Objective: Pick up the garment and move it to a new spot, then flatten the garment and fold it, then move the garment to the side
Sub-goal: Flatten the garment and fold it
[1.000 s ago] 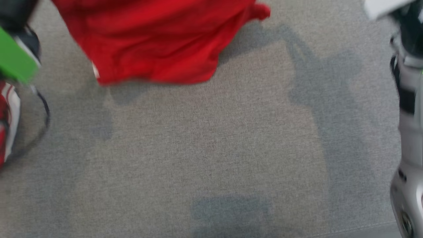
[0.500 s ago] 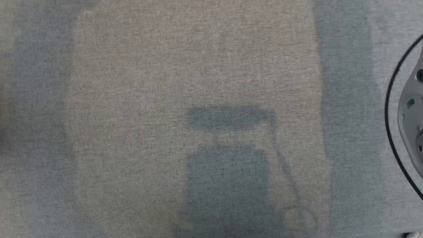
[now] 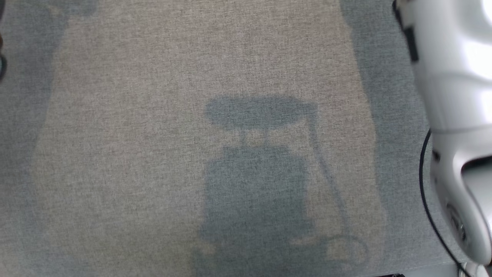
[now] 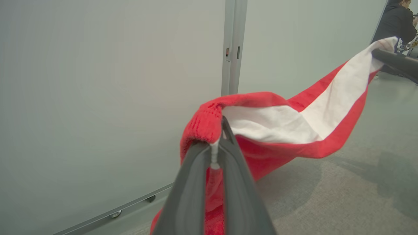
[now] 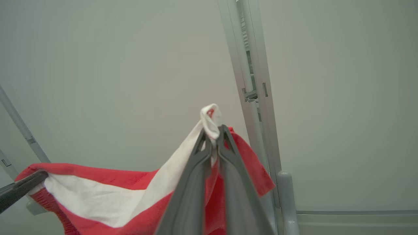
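Between our two sets of jaws the red garment (image 4: 261, 153) hangs stretched in the air, a white band showing between its red parts. Our left jaws are pinched tight on its ribbed red edge, and from them the cloth runs off toward 2 o'clock to the right arm's dark finger (image 4: 395, 60). Our right jaws are pinched just as tight on a white corner, the cloth falling away toward 8 o'clock. So the long axis lies from grip to grip, neither arm nearer, and we judge that laying it down means lowering both ends level onto the grey fabric surface (image 3: 153, 154). A second ago the head view had red cloth at 12 o'clock; the camera has tipped since and now looks on that surface and our shadow, with our pale right forearm (image 3: 449, 77) at 3 o'clock
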